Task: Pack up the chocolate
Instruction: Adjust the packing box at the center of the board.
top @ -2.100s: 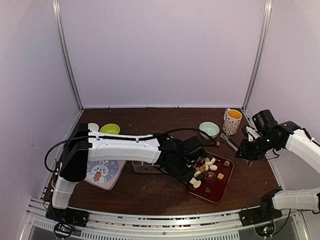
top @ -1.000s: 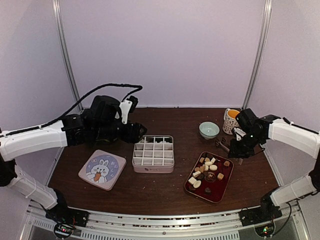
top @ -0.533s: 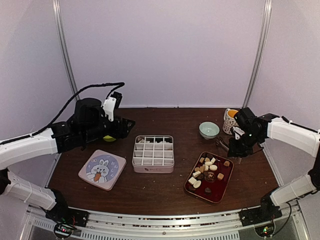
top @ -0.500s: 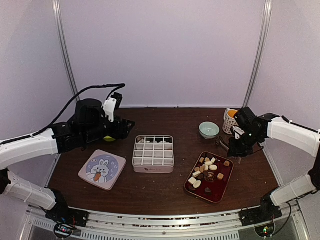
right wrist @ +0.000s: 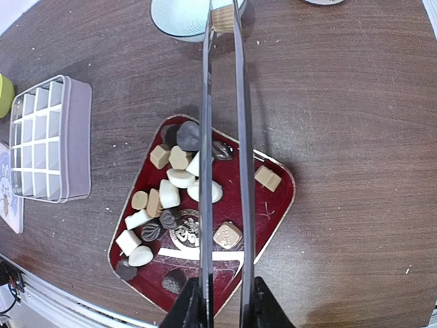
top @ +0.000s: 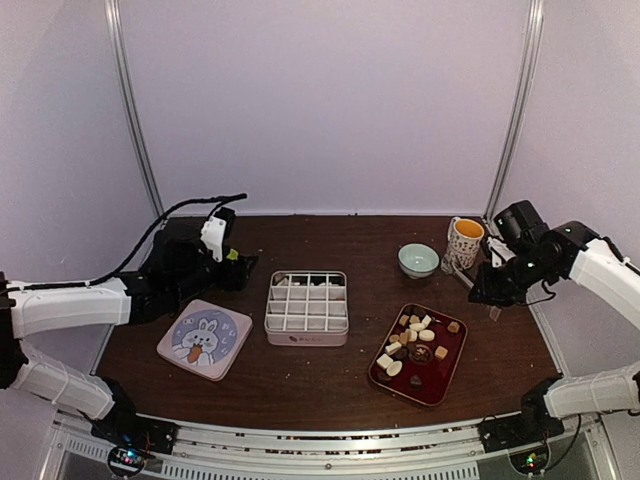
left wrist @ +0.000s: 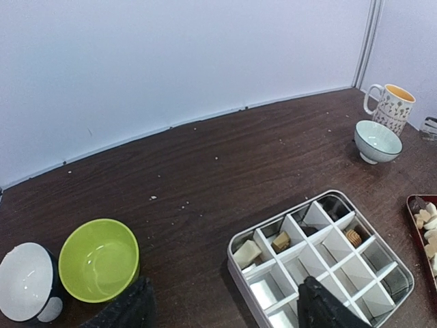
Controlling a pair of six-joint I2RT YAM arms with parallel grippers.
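Since the frame a second before, my left arm had dropped lower and pulled back toward the left wall, while my right had swung out past the mug (top: 465,241). On the brown table (top: 300,385) the divided box (top: 307,306) sat in the middle. The rabbit lid (top: 204,339) lay to its left and the red tray (top: 437,381) to its right. A green bowl (left wrist: 99,258) and a white bowl (left wrist: 24,281) stood touching near the back left. A pale bowl (top: 418,259) stood just beside the mug.

My left gripper (left wrist: 225,311) hung empty, its fingers (left wrist: 130,307) spread wide, between the green bowl and the box. My right gripper (right wrist: 225,301) squeezed a pair of metal tongs (right wrist: 243,205), whose blades were drawn close together. Their tips pinched one tan piece (right wrist: 221,18) at the rim of the pale bowl.

Most of the chocolate (right wrist: 179,179) lay heaped on the tray. Three pieces sat in separate cells of the box.
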